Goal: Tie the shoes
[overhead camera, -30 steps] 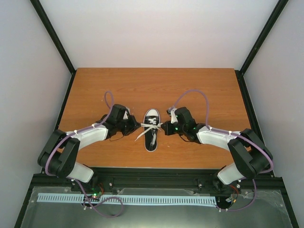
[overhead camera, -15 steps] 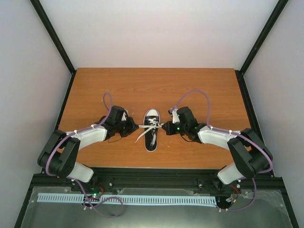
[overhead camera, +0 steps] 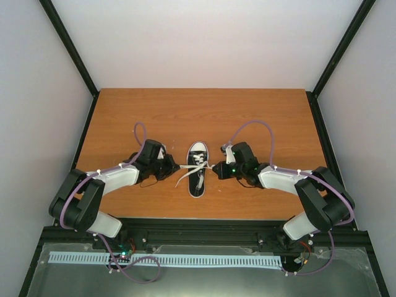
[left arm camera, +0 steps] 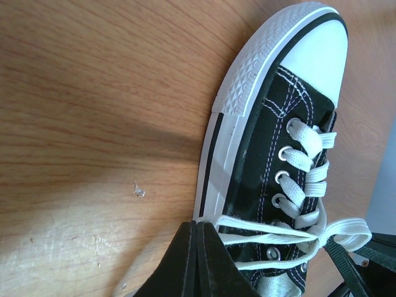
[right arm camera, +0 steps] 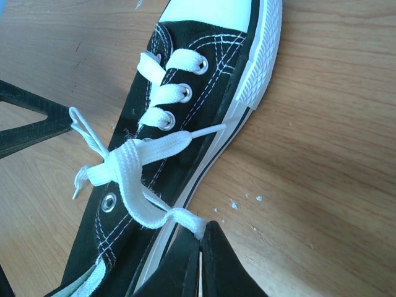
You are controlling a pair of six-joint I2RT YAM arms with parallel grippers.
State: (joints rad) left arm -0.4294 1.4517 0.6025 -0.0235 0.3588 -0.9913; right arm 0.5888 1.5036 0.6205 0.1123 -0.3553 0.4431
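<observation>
A wooden table [overhead camera: 124,117] stands between white walls. The black sneaker [overhead camera: 197,176] lies at its middle, toe pointing away from the arm bases, with one arm on each side. The left gripper [left arm camera: 197,232] is pressed together on a doubled strand of the white lace [left arm camera: 303,137] just beside the sole. The right gripper [right arm camera: 199,240] pinches the lace on the opposite side. To do this well, I judge both should pull outward evenly and low. That way the knot [right arm camera: 114,166] cinches down without dragging the shoe or slipping a strand free.
</observation>
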